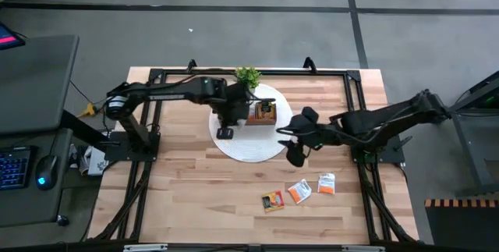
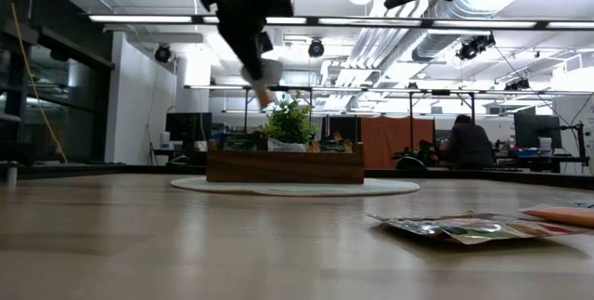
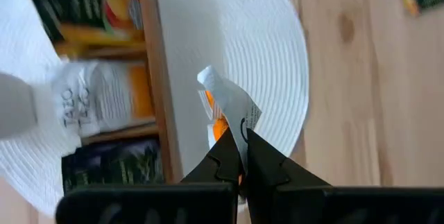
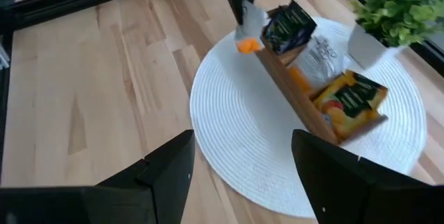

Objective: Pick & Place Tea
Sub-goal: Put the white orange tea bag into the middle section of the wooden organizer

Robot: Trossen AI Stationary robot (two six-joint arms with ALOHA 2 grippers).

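The print on the white-and-orange sachet (image 3: pixel 229 109) is too small to read. My left gripper (image 3: pixel 242 156) pinches its upper edge above the white mat (image 3: pixel 277 57), beside the wooden tray (image 3: pixel 156 78). My right gripper (image 4: pixel 239 158) hangs spread and empty.

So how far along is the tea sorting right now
Done: the wooden tray on the white mat already holds several sachets in its compartments. In hand: the left claw is shut on a white-and-orange sachet, held above the mat beside the tray. Left: three sachets lie on the bare table. The right claw hangs open and empty over the mat's edge.
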